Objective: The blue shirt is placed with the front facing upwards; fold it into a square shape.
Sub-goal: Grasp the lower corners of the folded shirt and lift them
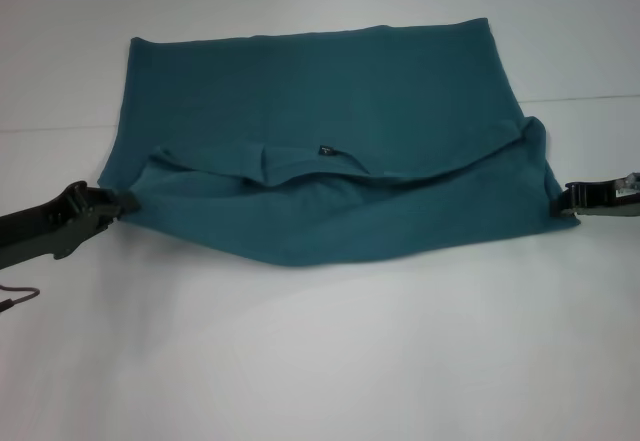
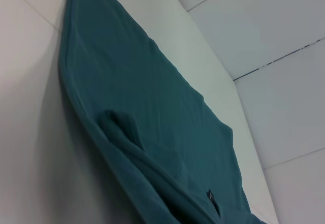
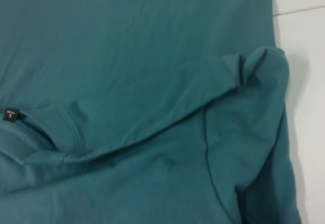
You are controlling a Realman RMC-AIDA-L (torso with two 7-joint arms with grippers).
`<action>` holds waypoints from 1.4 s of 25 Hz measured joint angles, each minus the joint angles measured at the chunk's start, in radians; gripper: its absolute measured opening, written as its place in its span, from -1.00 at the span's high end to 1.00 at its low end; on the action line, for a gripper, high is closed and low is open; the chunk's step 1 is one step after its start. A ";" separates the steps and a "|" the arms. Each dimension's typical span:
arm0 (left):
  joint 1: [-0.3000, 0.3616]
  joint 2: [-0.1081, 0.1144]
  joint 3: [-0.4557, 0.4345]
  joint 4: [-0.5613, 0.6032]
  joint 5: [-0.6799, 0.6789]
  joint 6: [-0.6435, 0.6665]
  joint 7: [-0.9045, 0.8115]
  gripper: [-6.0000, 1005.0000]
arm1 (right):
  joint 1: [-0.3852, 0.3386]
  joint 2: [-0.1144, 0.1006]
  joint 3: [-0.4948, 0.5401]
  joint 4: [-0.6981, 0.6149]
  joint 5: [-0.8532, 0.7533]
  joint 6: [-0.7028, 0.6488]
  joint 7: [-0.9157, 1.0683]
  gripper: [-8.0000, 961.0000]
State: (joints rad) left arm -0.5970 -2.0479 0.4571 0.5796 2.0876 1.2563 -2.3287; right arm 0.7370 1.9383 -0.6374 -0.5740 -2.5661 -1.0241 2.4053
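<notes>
Rumpled blue shirt [image 3: 152, 56] with folded-over collar, small black label [image 3: 10, 115], on white table [image 3: 304, 41].

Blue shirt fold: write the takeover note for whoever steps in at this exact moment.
Left gripper: shut on the blue shirt at its near-left corner.
Right gripper: closing on the near-right corner.
Shirt: lies on the white table; near part doubled over, collar label showing at the fold.
Done: one fold under way.
Left: lay the fold flat, then probably further folds to square it.
</notes>
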 joint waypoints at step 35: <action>0.020 0.000 0.004 0.005 0.002 0.016 0.010 0.94 | -0.036 0.011 0.005 -0.061 0.017 -0.008 -0.029 -0.16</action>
State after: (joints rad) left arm -0.5769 -2.0480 0.4616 0.5844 2.0893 1.2724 -2.3189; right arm 0.7010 1.9495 -0.6323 -0.6354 -2.5489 -1.0321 2.3758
